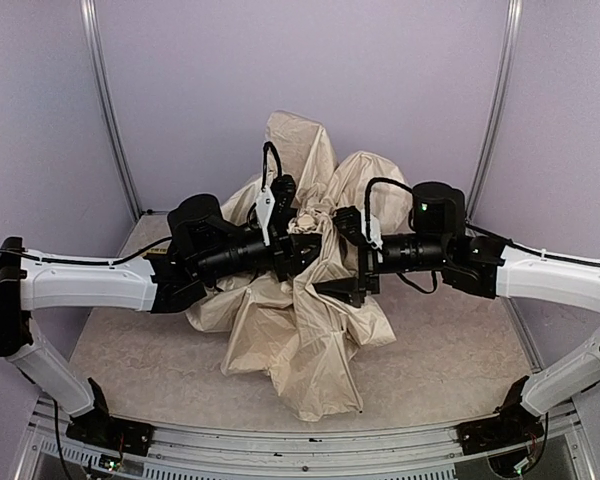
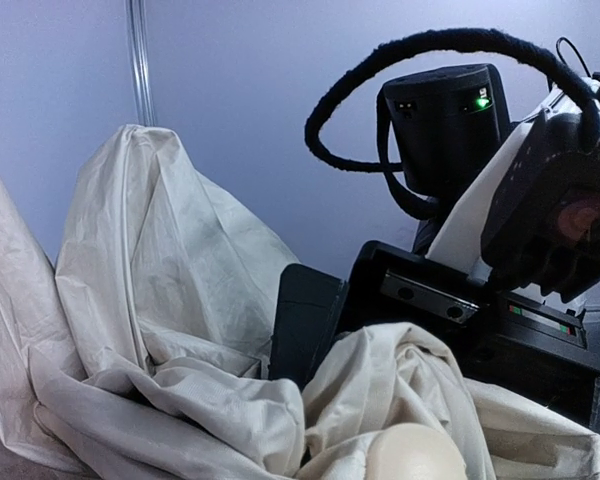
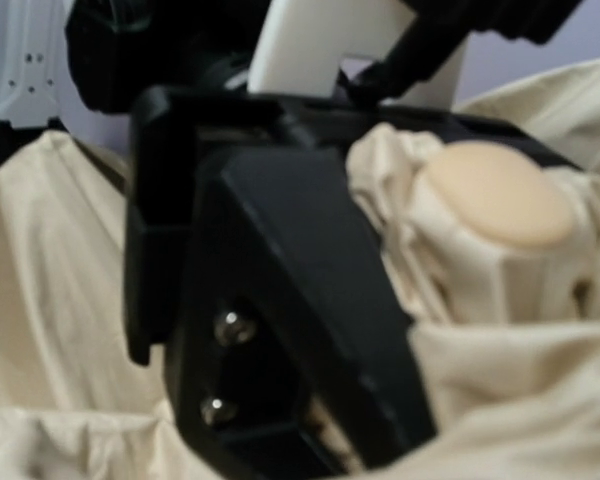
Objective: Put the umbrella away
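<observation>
One crumpled beige umbrella (image 1: pixel 300 340) sprawls across the table (image 1: pixel 450 360). The left gripper (image 1: pixel 302 238) clenches its handle (image 3: pixel 495 195); the right gripper (image 1: pixel 338 255) gapes empty. Loose cloth could snag those open fingers.

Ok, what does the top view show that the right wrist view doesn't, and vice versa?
Top only: the left gripper and right gripper meeting over the umbrella, which sprawls across the table. Right wrist only: the round handle close up, cloth bunched around it, a black finger alongside. Both: the umbrella's cream cloth.
</observation>
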Controlling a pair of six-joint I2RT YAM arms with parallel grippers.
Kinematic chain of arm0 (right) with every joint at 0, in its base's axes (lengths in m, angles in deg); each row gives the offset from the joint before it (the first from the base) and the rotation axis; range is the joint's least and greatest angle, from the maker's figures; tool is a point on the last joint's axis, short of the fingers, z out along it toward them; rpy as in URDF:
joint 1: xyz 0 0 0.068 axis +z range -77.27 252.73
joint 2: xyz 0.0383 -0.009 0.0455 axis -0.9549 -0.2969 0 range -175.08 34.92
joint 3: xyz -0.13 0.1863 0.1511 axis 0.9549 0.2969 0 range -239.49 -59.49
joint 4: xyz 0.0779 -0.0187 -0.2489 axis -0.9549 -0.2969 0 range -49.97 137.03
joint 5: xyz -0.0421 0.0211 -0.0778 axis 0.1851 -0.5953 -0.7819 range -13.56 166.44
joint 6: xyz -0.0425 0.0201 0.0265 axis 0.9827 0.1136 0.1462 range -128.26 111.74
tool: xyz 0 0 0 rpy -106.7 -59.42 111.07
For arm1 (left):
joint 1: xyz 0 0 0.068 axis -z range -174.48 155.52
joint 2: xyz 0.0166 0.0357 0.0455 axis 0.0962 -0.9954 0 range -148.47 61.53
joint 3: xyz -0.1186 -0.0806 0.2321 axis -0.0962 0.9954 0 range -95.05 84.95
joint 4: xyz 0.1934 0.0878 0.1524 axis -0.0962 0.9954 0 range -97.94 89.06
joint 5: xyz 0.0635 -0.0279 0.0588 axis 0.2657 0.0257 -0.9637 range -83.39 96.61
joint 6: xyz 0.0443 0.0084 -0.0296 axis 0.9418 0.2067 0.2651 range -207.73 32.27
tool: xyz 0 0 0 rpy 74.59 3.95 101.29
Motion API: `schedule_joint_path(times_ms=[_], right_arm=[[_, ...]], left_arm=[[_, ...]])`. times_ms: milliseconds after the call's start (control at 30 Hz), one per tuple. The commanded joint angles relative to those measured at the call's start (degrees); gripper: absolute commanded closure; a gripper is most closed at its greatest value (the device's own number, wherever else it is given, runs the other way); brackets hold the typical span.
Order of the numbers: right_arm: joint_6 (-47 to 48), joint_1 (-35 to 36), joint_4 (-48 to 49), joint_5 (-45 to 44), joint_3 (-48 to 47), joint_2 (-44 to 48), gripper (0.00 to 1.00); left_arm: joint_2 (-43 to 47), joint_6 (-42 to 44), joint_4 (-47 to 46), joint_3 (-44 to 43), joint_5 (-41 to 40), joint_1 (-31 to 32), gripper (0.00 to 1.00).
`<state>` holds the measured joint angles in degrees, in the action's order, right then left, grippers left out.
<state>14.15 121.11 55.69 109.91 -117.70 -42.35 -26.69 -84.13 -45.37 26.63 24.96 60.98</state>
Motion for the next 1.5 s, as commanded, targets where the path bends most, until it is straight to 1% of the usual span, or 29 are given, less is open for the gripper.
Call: schedule_joint_path(times_ms=[0, 67, 100, 200, 333, 433, 500, 633, 833, 933, 967, 1033, 1100, 1167, 1200, 1367, 1467], right_arm=[[1.51, -2.22, 2.05, -21.59, -0.31, -1.48, 0.0], [0.09, -3.27, 2.53, -23.74, -0.99, -0.96, 0.0], [-0.97, -4.98, 2.64, -23.19, -1.04, -0.25, 0.0], [-2.67, -9.01, 3.18, -17.02, 0.69, 4.17, 0.0], [2.8, -9.8, 1.19, -8.91, 4.99, 9.87, 0.0], [4.05, -9.8, 0.33, -7.51, 6.42, 11.32, 0.0], [5.14, -9.8, -1.05, -5.2, 6.05, 10.67, 0.0], [5.28, -9.28, -6.35, 8.57, 1.55, 6.32, 0.0], [7.64, -2.74, -8.78, 14.55, -1.84, 0.78, 0.0], [7.49, 0.23, -7.92, 15.64, -3.29, -1.01, 0.02], [7.21, 1.07, -6.99, 15.84, -3.55, -1.68, 0.03], [6.72, 1.96, -5.03, 15.88, -3.72, -2.91, 0.1], [5.98, 2.04, -4.01, 14.49, -4.09, -3.74, 0.22], [5.82, 1.9, -3.35, 12.0, -3.86, -3.73, 0.37], [5.69, 1.82, -2.4, 11.13, -3.18, -3.23, 0.42], [4.99, 0.83, 0.78, 6.78, 1.67, 0.35, 0.55], [4.13, 0.19, 1.61, 5.76, 3.37, 1.3, 0.63]], left_arm=[[2.26, 0.26, -1.62, -1.61, 15.18, 7.54, 0.99], [1.85, 0.19, -0.44, -2.27, 15.61, 7.55, 0.99], [1.97, 0.23, 0.06, -2.07, 15.4, 7.55, 0.99], [4.39, 0.66, 0.21, 0.37, 12.48, 6.9, 1.0], [8.5, -0.08, 0.35, 3.69, 6.16, 3.47, 1.0], [9.79, -1.29, 0.73, 4.35, 6.7, 1.43, 1.0], [10.05, -0.93, 0.51, 4.18, 7.6, 1.86, 1.0], [8.4, 1.23, 1.19, 2.39, 8.42, 3.32, 1.0], [6.16, 1.53, -3.39, 1.92, 6.99, 3.42, 1.0], [5.67, 2.51, -7.75, 3.48, 5.12, 3.55, 1.0], [5.35, 2.25, -9.46, 3.89, 4.7, 3.59, 1.0], [4.34, 0.93, -12.09, 3.98, 4.87, 3.84, 1.0], [3.24, -0.13, -13.06, 3.34, 6.32, 4.39, 1.0], [2.68, -0.73, -13.54, 3.09, 7.71, 4.71, 1.0], [2.69, -1.12, -14.03, 3.3, 8.22, 4.78, 0.99], [5.29, -1.58, -15.41, 5.42, 5.56, 4.65, 0.83], [5.74, -1.04, -14.6, 5.38, 1.79, 4.71, 0.71]])
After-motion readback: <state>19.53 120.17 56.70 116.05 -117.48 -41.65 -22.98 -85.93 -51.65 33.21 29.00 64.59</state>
